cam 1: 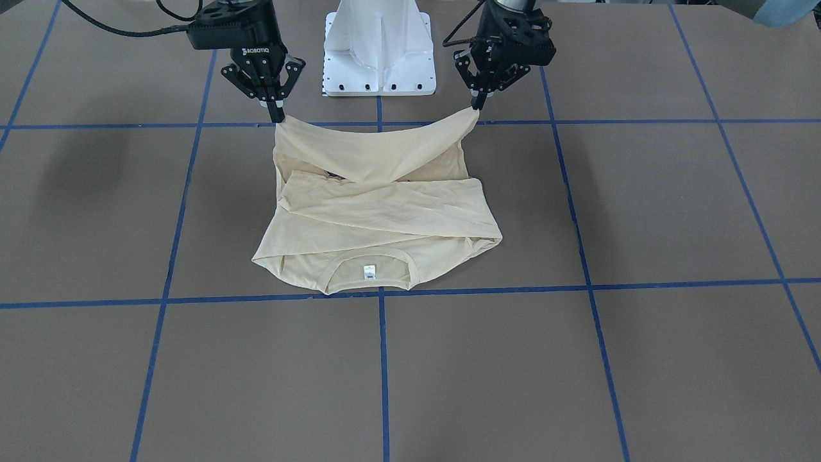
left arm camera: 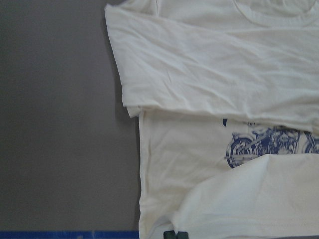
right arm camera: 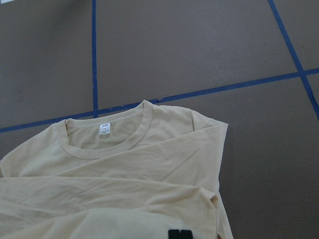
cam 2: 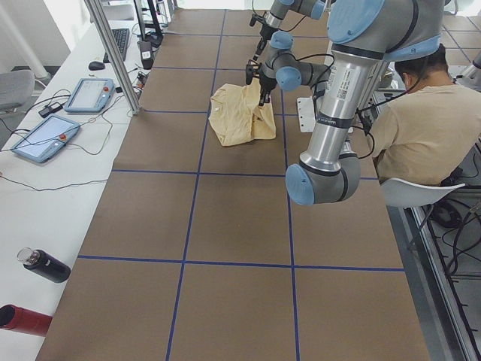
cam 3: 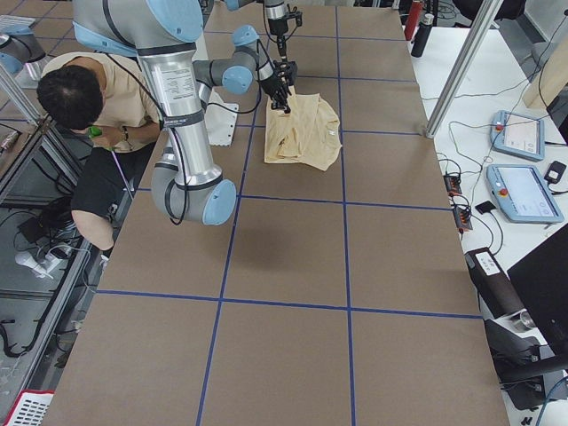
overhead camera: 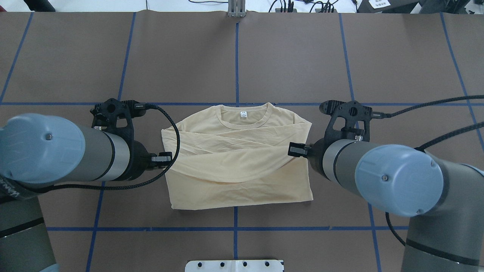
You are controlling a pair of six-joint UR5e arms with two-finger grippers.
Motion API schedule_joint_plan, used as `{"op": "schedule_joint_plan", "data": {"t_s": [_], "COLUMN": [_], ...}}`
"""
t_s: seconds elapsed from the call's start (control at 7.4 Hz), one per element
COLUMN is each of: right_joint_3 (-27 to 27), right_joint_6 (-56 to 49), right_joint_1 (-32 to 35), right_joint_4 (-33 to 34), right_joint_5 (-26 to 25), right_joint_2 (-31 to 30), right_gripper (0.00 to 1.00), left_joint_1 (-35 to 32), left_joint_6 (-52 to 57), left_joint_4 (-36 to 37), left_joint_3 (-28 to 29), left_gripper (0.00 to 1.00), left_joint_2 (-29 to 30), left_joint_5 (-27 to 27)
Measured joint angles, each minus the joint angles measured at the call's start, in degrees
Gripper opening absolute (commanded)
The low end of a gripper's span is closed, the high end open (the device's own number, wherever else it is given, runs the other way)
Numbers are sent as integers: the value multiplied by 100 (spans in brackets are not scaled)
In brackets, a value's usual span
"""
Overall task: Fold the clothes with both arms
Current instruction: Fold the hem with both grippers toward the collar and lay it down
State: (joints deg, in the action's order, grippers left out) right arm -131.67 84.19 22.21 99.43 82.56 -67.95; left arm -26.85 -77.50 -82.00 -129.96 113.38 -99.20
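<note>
I'm looking at a big table [cam 1: 641, 212] wearing a brown cover, with blue tape lines [cam 1: 383, 359] cutting it into a grid. Even light is falling on it, leaving only soft shadows. A white bench [cam 2: 30, 180] is running along the operators' side, carrying teach pendants [cam 2: 92, 95], a keyboard [cam 2: 119, 43], a mouse [cam 2: 96, 65], plus a dark bottle [cam 2: 43, 265] and a red bottle [cam 2: 26, 320] standing upright. A metal post [cam 2: 113, 54] is standing at the bench's edge. A person [cam 2: 421, 128] in a tan top is sitting on a white chair [cam 2: 417, 194] on the opposite side.
</note>
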Motion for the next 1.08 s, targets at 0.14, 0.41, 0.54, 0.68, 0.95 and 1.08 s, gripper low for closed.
{"op": "schedule_joint_plan", "data": {"t_s": [0.14, 0.41, 0.54, 0.68, 0.95, 1.08], "right_joint_3": [184, 1037, 1579, 2087, 2856, 3083], "right_joint_6": [-127, -293, -395, -516, -714, -765], "right_joint_1": [230, 574, 711, 838, 1005, 1036], "right_joint_4": [-32, -489, -878, -1206, -1576, -1671], "right_joint_5": [120, 190, 196, 198, 199, 198], "right_joint_2": [149, 443, 521, 554, 569, 571], "right_gripper": [0, 0, 0, 0, 0, 0], "left_joint_1": [-141, -415, -492, -539, -638, -669], "left_joint_6": [28, 97, 146, 197, 259, 271], "left_joint_4": [-19, -449, -819, -1229, -1917, -2133], "left_joint_3": [104, 753, 1261, 1838, 2811, 3109], "left_gripper": [0, 0, 0, 0, 0, 0], "left_joint_2": [65, 163, 225, 317, 479, 514], "left_joint_5": [6, 65, 206, 360, 556, 628]}}
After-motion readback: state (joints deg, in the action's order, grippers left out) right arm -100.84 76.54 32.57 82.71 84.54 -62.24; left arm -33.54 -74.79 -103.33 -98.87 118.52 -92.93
